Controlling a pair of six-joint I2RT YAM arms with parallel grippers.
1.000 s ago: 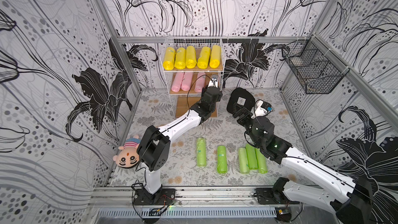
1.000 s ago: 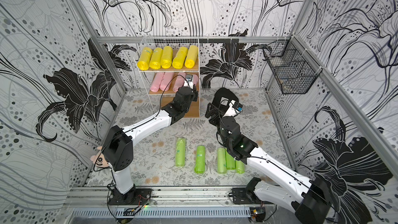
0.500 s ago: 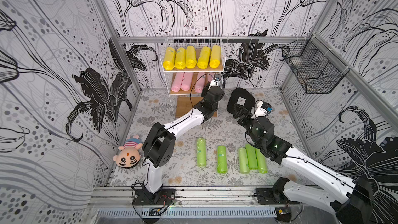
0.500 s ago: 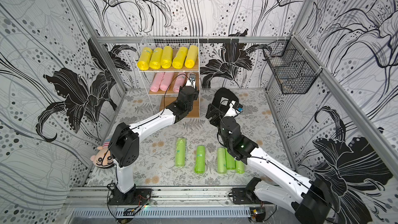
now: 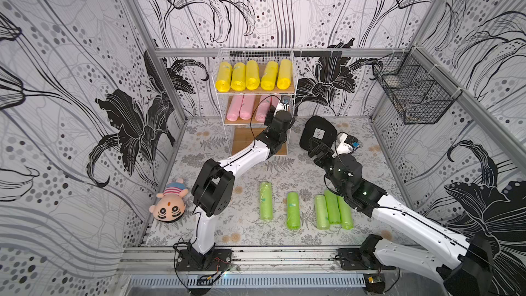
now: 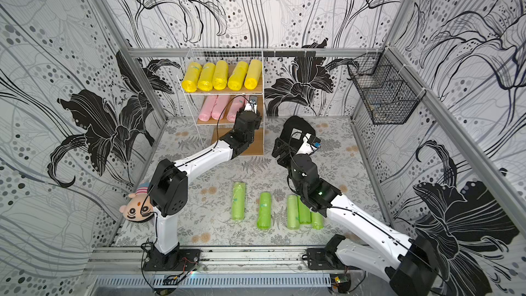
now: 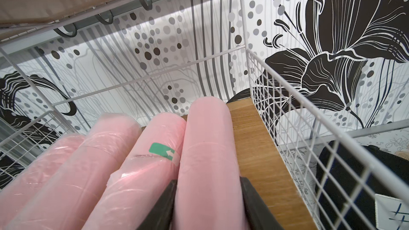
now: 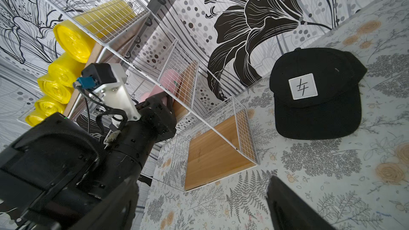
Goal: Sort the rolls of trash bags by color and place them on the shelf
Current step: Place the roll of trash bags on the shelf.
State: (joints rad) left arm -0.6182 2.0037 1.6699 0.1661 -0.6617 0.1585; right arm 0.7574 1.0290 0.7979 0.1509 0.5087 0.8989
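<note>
On the shelf (image 5: 244, 142), the top board is filled by five yellow rolls (image 5: 252, 75) laid side by side, and four pink rolls (image 5: 241, 106) are laid on the middle board. The left end effector (image 7: 208, 180) is reached into the middle tier, and the outermost pink roll (image 7: 208, 147) is flanked by its two dark fingers (image 7: 166, 202), one against each side. The jaws are set about as wide as the roll. Whether it is clamped or merely touched cannot be told. That roll is rested on the board, pressed against its neighbour, on which a teal sticker (image 7: 161, 150) is seen. A strip of bare wood is left between the roll and the wire side panel.

Five green rolls (image 5: 293, 210) are laid on the tabletop (image 5: 299, 172) in front, two apart and three bunched together beside the right arm. The right end effector (image 8: 202, 179) is held above the tabletop near a black cap (image 5: 317, 135), its jaws spread wide with nothing between them. A doll (image 5: 169, 205) is seen lying by the left arm's base, and a black basket (image 5: 412, 95) is hung on the right wall.
</note>
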